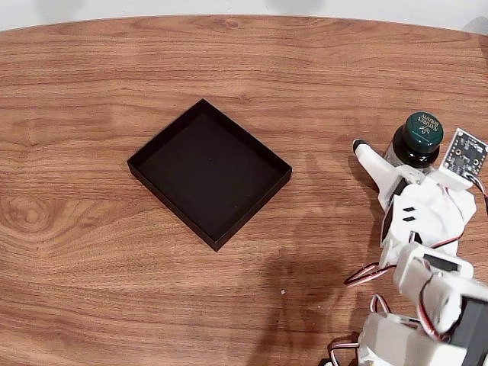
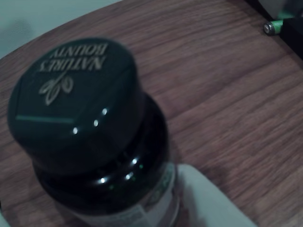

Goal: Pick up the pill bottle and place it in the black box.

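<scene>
Fixed view: small dark green cylindrical pill bottle (image 1: 415,140) upright at three o'clock on the wooden desk (image 1: 229,61), long axis vertical, cap facing up. White two-finger hand (image 1: 389,156) spread open around it, not yet clamped. Shallow square matte-black box (image 1: 152,171) near centre, well apart, empty. Grasp, lift and placing all remaining.

Wrist view: bottle (image 2: 94,142) close up, cap at ten o'clock, one white finger (image 2: 208,203) just beside it at five o'clock.

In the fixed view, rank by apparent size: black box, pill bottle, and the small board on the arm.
1. black box
2. pill bottle
3. small board, close to the bottle in apparent size, so this order is unsure.
</scene>
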Tool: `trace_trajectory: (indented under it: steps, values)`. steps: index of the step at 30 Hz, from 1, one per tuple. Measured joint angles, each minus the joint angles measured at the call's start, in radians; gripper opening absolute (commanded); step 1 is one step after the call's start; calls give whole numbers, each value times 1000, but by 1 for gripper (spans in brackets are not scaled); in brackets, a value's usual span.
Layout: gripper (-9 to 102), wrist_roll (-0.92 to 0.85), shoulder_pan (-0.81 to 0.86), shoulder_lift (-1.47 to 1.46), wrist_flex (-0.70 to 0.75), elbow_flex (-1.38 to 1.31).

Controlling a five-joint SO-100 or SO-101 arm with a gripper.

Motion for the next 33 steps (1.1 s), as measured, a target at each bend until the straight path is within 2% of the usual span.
trace_trajectory:
  steps: [18, 33]
  values:
    - [46, -3, -8, -176, -63, -146]
    - [32, -15, -14, -227, -63, -199]
